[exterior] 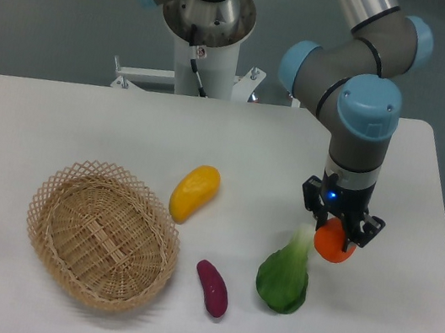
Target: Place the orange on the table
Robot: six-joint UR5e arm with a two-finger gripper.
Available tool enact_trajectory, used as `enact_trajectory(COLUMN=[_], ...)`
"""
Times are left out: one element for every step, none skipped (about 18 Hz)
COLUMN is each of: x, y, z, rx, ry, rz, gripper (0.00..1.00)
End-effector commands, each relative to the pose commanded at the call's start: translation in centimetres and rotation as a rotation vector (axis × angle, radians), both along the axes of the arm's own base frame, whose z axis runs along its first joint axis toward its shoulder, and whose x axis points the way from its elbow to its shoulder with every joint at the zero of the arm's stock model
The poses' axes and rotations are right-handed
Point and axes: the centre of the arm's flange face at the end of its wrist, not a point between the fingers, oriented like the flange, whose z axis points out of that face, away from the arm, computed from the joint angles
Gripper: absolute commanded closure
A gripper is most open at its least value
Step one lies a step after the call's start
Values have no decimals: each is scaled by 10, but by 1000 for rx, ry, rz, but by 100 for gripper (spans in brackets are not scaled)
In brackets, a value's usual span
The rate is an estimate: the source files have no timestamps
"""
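Purple eggplant [211,288], front; green vegetable [283,278] at its 3 o'clock. My gripper [337,230] clamps the orange [334,242] above the table [60,118]. Basket [60,268] at 9 o'clock.

No legible text, labels, brand marks, numbers or signs anywhere in the camera view. Nothing readable on the grey and light-blue robot arm [368,114], the woven wicker basket [102,233], or the white rectangular tabletop [82,135].
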Motion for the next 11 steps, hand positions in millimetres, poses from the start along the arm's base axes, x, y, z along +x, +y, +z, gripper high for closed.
enact_trajectory(x=[1, 1, 1, 0, 1, 0, 1, 1, 1, 3, 5], y=[-1, 0, 0, 0, 0, 0, 0, 0, -1, -1, -4], z=[-1, -2, -2, -1, 0, -1, -1, 0, -3, -5, -10], rx=[0, 0, 0, 0, 1, 0, 0, 0, -1, -2, -5], ry=[0, 0, 0, 4, 3, 4, 2, 4, 1, -4, -12], rz=[0, 0, -1, -6, -4, -6, -6, -6, -6, -6, -5], gripper=[55, 55, 55, 55, 55, 55, 55, 55, 55, 55, 55])
